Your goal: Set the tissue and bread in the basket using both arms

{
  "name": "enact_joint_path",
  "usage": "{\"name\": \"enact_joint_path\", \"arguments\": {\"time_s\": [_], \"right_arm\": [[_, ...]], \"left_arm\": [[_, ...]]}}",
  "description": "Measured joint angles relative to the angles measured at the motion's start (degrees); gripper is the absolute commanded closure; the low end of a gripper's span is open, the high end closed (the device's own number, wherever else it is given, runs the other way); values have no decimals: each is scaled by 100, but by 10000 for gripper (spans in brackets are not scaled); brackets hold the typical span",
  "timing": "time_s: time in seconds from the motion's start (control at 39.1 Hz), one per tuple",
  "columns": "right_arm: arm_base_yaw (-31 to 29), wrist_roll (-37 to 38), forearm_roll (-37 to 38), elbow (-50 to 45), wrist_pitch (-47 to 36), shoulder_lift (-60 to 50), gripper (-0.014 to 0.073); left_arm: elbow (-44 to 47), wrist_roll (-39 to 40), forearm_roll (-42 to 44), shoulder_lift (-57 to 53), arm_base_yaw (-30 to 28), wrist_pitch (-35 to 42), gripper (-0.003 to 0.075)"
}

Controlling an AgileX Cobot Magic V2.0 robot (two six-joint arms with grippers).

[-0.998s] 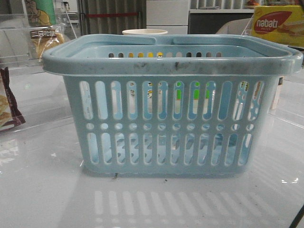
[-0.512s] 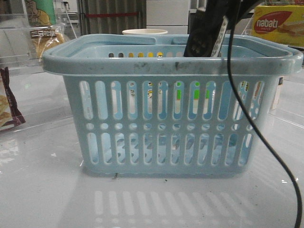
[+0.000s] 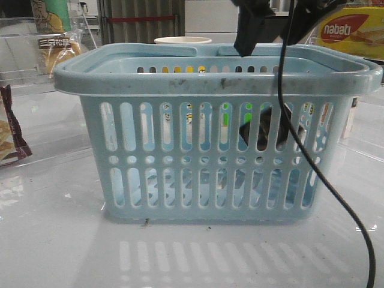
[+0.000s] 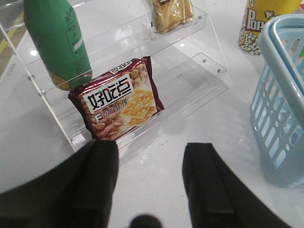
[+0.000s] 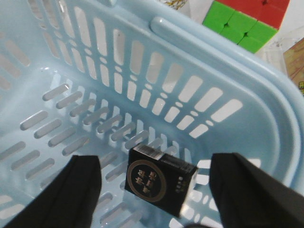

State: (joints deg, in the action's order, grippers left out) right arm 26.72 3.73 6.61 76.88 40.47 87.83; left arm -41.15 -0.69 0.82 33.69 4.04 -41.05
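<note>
A: Step? The tissue (image 5: 159, 180) sits in the basket (image 3: 216, 84), below and between the right gripper (image 5: 156, 190) fingers, which are spread apart, holding nothing.

B: So tissue half looks done. Bread?

A: The bread (image 4: 170, 14) is on the clear shelf (image 4: 190, 71), well ahead of the left gripper (image 4: 149, 180); fingers apart, empty.

B: Next, I'd guess: left reaches past the maroon snack bag (image 4: 118, 104) and grasps the bread.
</note>
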Motion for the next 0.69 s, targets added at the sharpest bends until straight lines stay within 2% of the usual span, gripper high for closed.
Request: {"name": "enact_joint_path", "arguments": {"time_s": [0.18, 0.69], "right_arm": [[0, 0, 0, -358, 0, -815, 43], [0, 0, 0, -2710, 86, -4374, 43]], "left_arm": [[0, 0, 0, 0, 0, 0, 342], [0, 0, 0, 0, 0, 0, 342]]}}
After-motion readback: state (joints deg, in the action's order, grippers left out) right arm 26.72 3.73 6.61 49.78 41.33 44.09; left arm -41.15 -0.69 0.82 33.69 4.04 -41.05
